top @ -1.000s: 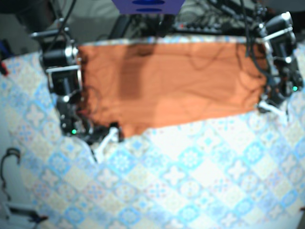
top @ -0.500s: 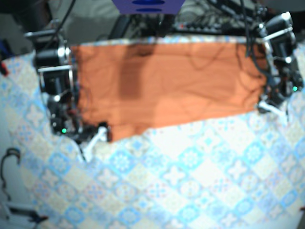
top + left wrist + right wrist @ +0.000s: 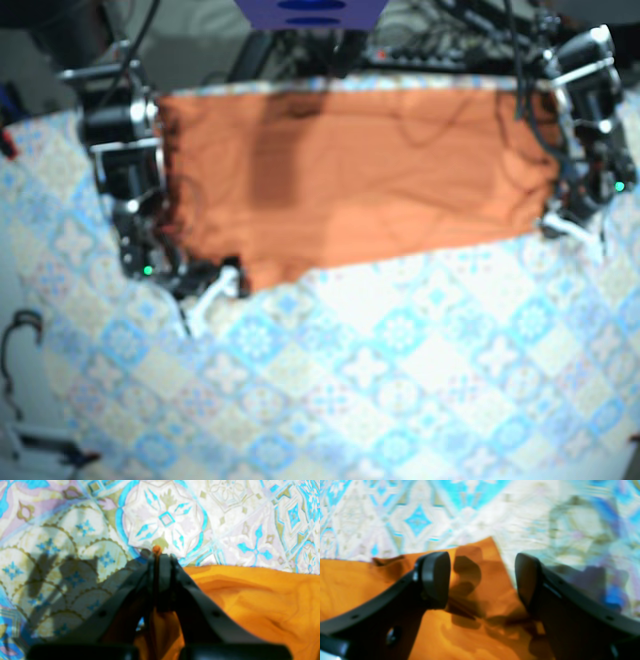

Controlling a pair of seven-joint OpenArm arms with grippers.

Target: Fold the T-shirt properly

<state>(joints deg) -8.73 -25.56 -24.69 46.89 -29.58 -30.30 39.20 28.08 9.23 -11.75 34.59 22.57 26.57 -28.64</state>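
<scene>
Left pincer (image 3: pixel 160 557) is clamped tight on a pinch of the orange T-shirt (image 3: pixel 360 175), with a small bead of fabric poking past its tips. The right pincer (image 3: pixel 482 577) stands wide apart over another corner of the garment and grips nothing. The worktop (image 3: pixel 400 380) carries a blue-and-cream tile pattern. The T-shirt lies flat across its far part as a long band, its long axis running side to side in the base view, with a short flap jutting toward the near edge at that view's left end. The right arm (image 3: pixel 125 170) reaches down along that left end and the left arm (image 3: pixel 590 110) along the opposite short edge, each with its pincer at a near corner of the fabric. Only the wrist views settle the jaws, as the base view is too blurred. The right wrist view shows the shirt corner lying flat between the spread fingers (image 3: pixel 436 577). The left wrist view shows the shirt's edge running off to one side of the closed tips.
</scene>
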